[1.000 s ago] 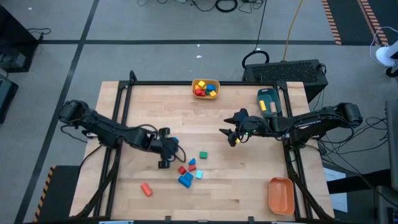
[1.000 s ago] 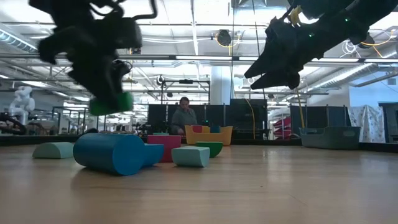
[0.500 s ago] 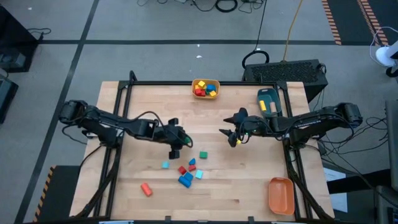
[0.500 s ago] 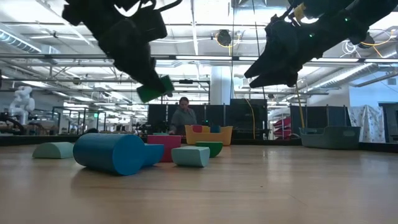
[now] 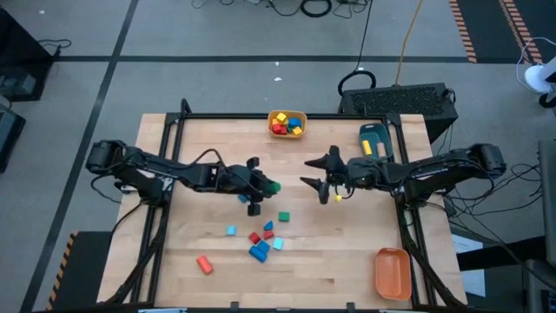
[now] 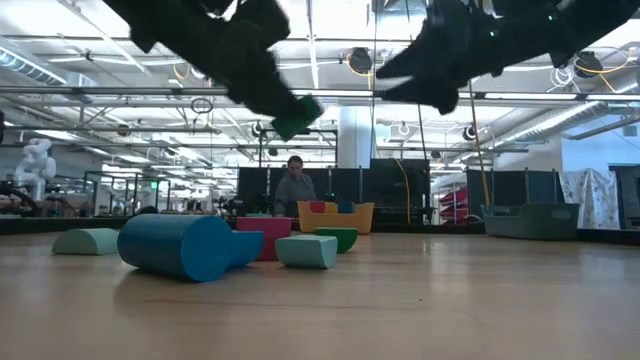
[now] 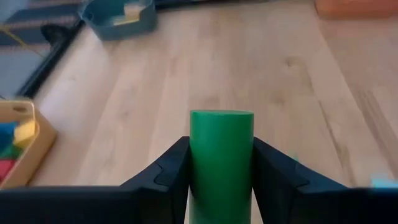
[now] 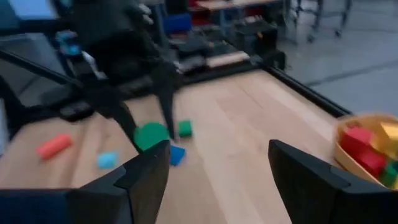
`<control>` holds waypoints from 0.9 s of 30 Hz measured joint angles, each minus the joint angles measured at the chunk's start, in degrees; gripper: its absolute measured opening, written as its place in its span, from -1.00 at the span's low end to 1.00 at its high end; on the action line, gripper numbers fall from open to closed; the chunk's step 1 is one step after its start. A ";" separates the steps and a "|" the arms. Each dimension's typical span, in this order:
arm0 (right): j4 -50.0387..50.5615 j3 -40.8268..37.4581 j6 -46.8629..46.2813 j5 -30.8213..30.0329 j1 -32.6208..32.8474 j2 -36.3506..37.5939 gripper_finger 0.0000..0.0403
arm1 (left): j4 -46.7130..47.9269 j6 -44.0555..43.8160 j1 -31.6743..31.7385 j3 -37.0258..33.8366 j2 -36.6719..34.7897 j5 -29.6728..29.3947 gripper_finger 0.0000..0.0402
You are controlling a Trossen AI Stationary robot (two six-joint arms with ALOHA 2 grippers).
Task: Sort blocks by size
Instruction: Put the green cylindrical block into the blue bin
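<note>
Green cylinder (image 7: 221,155) pinched in the left claw (image 5: 263,185) above mid-worktop (image 5: 208,139), long axis pointing ahead past the fingertips, with the spread, empty right claw (image 5: 318,179) just right and the yellow bin (image 5: 287,123) at the far edge.

The table (image 5: 347,252) under me is pale wood with fine grain, smooth and with a soft sheen; the green cylinder (image 7: 221,155) between the fingers (image 7: 163,180) of my left gripper (image 7: 221,186) looks painted, even and matt; those fingers look like dark matt plastic; the blocks (image 5: 261,239) are painted in flat colours; the yellow bin (image 5: 287,123) and the orange bin (image 5: 392,272) look like smooth plastic.
</note>
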State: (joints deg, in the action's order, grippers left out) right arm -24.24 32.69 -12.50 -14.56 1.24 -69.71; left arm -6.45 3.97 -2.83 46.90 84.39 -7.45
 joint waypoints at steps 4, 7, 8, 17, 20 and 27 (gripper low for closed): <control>-3.38 0.00 6.79 5.22 0.23 -2.07 0.27 | -6.27 0.00 0.83 -0.08 1.76 2.87 -0.32; -4.40 0.02 16.49 6.21 0.99 -4.27 0.27 | -9.07 -0.37 1.66 -0.21 3.30 7.72 -0.32; -3.96 0.00 20.27 6.23 1.25 -4.70 0.27 | -10.92 -0.46 1.87 -0.09 4.23 9.57 -0.32; 5.97 5.46 43.74 7.89 4.03 -6.55 0.27 | -13.21 -5.54 4.54 -0.12 10.04 21.20 -0.32; 12.46 9.88 44.24 10.58 4.15 -8.46 0.27 | -13.91 -7.00 5.50 0.10 11.33 22.39 -0.32; 22.70 17.99 48.40 11.95 4.02 -15.04 0.27 | -13.74 -8.09 6.67 2.13 12.84 25.69 -0.32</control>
State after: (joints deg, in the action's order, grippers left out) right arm -1.54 50.68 35.90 -2.61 5.26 -84.75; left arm -20.19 -4.12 3.84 49.03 97.23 18.23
